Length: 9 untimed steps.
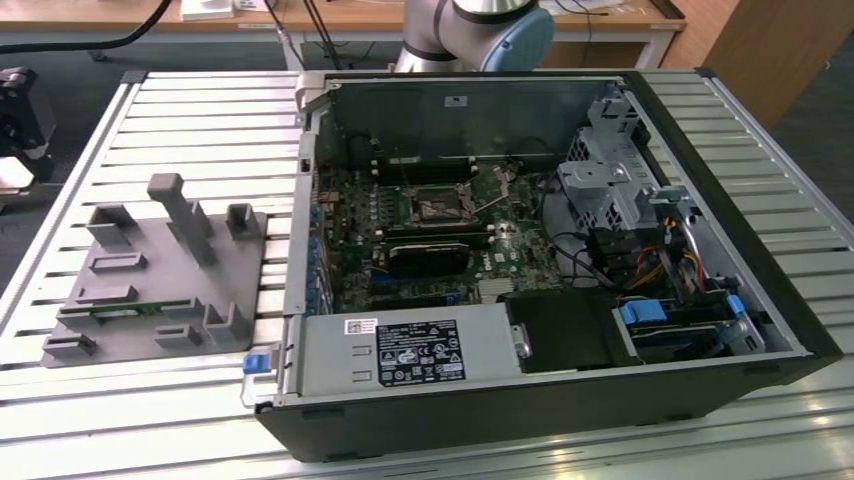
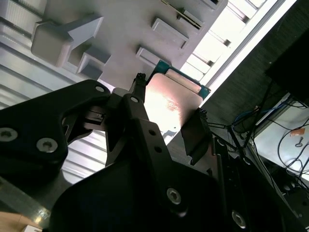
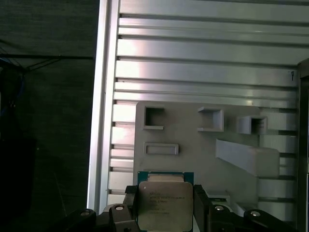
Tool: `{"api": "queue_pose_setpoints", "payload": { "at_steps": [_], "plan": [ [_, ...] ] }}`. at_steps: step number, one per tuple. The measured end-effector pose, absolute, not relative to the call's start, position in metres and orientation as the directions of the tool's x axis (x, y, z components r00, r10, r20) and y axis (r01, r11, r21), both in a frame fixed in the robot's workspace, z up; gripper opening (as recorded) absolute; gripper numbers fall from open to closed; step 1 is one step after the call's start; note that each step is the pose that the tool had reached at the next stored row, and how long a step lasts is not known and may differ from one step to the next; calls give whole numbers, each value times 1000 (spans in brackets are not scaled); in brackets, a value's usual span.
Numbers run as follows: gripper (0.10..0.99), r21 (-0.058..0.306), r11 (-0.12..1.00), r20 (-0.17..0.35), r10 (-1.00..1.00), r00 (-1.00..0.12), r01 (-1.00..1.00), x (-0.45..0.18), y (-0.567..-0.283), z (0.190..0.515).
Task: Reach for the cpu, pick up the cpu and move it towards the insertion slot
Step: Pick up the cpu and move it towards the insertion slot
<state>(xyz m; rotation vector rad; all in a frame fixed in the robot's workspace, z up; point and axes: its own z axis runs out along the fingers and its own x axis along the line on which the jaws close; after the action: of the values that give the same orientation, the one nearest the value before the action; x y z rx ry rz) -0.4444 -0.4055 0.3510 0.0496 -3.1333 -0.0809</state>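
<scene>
1. Grip: claw (image 3: 165, 191) clamped on the cpu (image 3: 164, 208) by two opposite edges, fingers (image 2: 195, 137) flanking it, over the rim of the grey fixture (image 3: 193, 145)
2. Risk, as I judge it: a thin-edge hold. A jolt could twist the chip or drop it
3. Risk: the insertion slot (image 1: 438, 207) sits deep in the open computer case (image 1: 534, 410), well apart from the fixture. Walls and cables (image 1: 587, 252) crowd it, so a low pass could clip them
4. Surface: slatted metal table (image 1: 774, 110) — a dropped chip might land tilted across a groove
5. Room: wooden desk (image 1: 360, 18) behind, dark floor beside the table
</scene>
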Motion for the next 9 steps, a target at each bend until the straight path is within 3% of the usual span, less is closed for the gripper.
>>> {"api": "queue_pose_setpoints", "payload": {
  "at_steps": [9],
  "plan": [
    [545,52,998,6,-32,-999,-31,-444,-406,356]
  ]
}}
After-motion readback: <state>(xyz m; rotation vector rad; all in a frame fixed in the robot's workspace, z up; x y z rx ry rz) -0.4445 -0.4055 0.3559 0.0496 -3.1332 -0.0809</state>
